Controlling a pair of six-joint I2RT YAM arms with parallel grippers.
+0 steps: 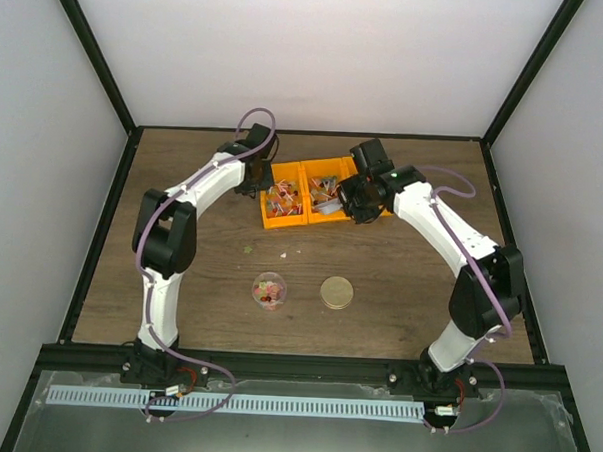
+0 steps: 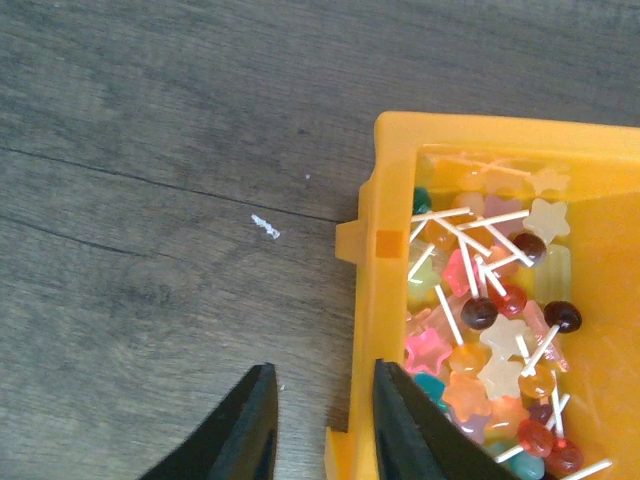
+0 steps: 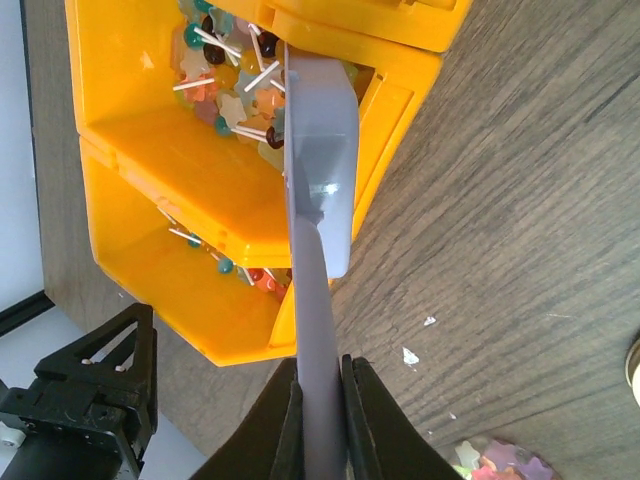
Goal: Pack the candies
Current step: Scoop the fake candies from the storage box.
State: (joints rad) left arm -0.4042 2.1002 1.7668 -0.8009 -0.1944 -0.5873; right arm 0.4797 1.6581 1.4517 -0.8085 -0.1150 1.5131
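Three orange bins stand side by side at the back middle, holding the candies: tiny star sweets and small lollipops in mixed colours. They also show in the right wrist view. My left gripper is open, its fingers straddling the left bin's side wall; a gap shows on the outer side. My right gripper is shut on the handle of a pale grey scoop, whose bowl reaches over the middle bin's front edge. A clear cup holding some candies stands in front.
A round gold lid lies flat to the right of the cup. Small scraps lie on the wood table between the bins and the cup. Black frame rails border the table.
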